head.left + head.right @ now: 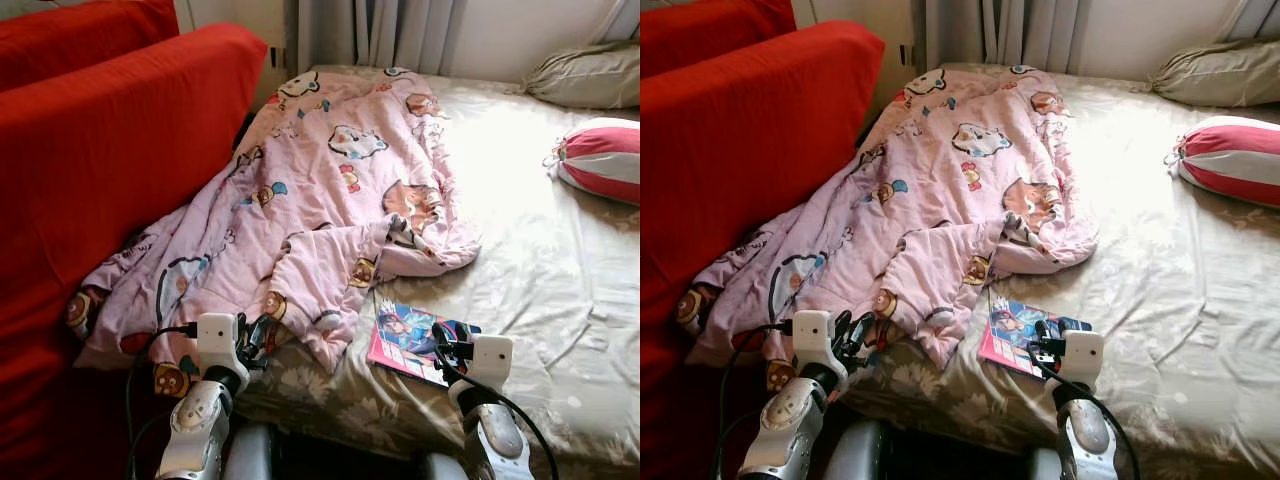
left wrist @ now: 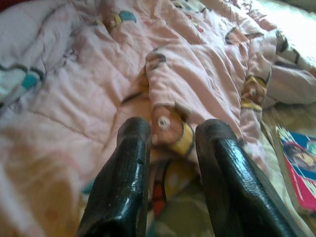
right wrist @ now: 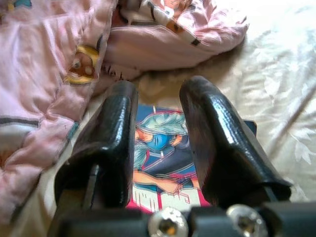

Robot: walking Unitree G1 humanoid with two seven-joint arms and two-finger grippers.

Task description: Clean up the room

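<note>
Pink quilted blanket (image 1: 300, 210) printed with cartoon animals lies rumpled along the left side of a bed (image 1: 560, 300), running from near the curtains (image 1: 390, 30) down to the near edge, where part of it spills toward a red sofa (image 1: 110, 150) pushed against the bed. The bed carries a pale floral sheet, brightly sunlit in the middle. A red-and-white striped cushion (image 1: 600, 158) sits at the right, with an olive pillow (image 1: 590, 75) behind it near the wall.

A comic book (image 1: 415, 340) with a bright illustrated cover — pink border, blue-haired figure — lies flat on the sheet just beside the blanket's lower fold, near the bed's front edge.

The left gripper (image 1: 252, 338) hovers at the blanket's near edge; in its wrist view the two black fingers (image 2: 123, 182) stand apart, with a printed patch of the fabric showing in the gap between them, and nothing is held. The right gripper (image 1: 447, 345) hangs over the comic book's near end; its fingers (image 3: 217, 138) are likewise spread, framing the cover figure — the tips do not touch the cover.
</note>
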